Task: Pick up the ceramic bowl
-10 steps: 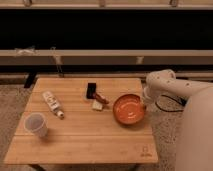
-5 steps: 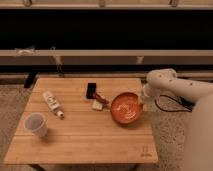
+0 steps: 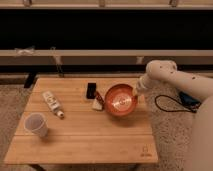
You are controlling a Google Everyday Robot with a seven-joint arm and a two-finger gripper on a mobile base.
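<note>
The ceramic bowl [image 3: 120, 100] is orange-red and glossy with a paler centre. It is right of the middle of the wooden table [image 3: 85, 142], tilted so that its inside faces the camera and its right rim is raised. My gripper [image 3: 136, 91], at the end of the white arm [image 3: 172, 76] reaching in from the right, is shut on the bowl's right rim.
A translucent plastic cup [image 3: 36, 124] stands at the table's left front. A white bottle [image 3: 52, 103] lies left of centre. A black object [image 3: 91, 90] and a small packet [image 3: 98, 104] sit just left of the bowl. A cable [image 3: 167, 106] lies on the floor to the right.
The bowl has tipped up and shifted a little left and up off the table, held at its right rim. The arm has moved with it.
</note>
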